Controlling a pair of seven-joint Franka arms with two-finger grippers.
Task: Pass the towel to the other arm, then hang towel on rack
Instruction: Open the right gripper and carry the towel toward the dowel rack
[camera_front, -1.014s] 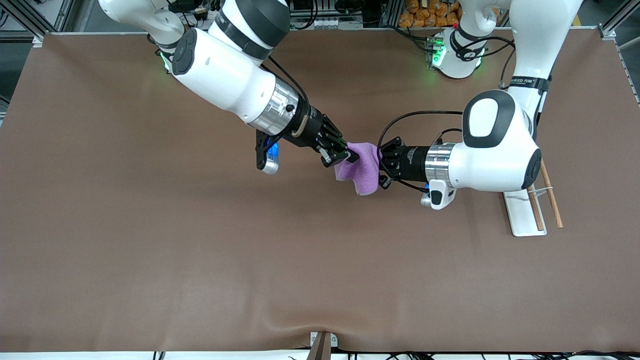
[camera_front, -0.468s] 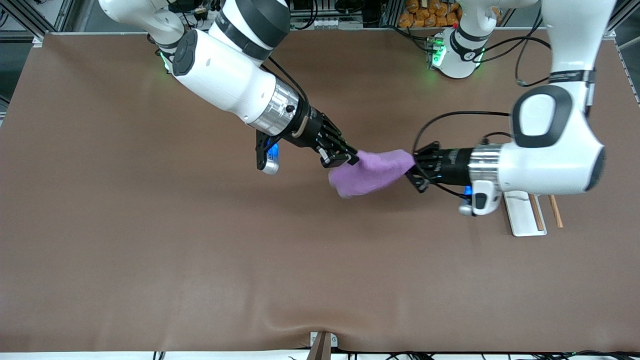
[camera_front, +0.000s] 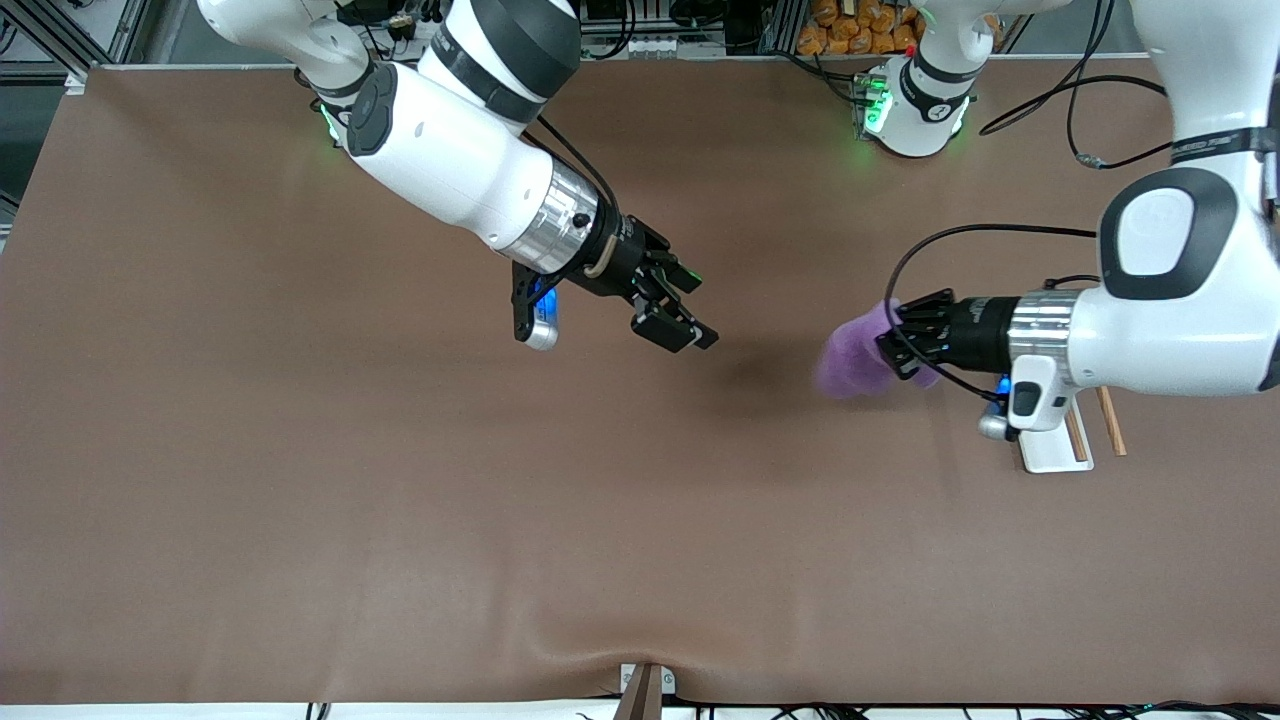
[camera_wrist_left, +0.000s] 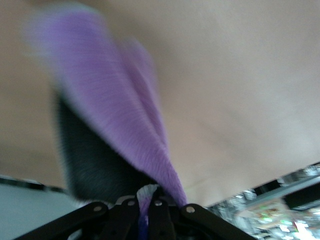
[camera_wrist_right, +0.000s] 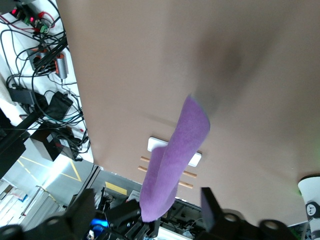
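The lilac towel hangs from my left gripper, which is shut on one end of it, in the air over the table beside the rack. In the left wrist view the towel shows its lilac face and dark grey reverse, pinched at my left gripper. My right gripper is open and empty over the table's middle. In the right wrist view its fingers are spread wide, with the towel farther off. The rack stands toward the left arm's end, mostly hidden under the left arm; it also shows in the right wrist view.
The brown table mat covers the whole table. Cables and equipment lie along the edge by the robots' bases. A small bracket sits at the table edge nearest the front camera.
My right gripper has opened and let go of the towel. My left gripper, shut on the towel, has carried it away toward the rack at the left arm's end.
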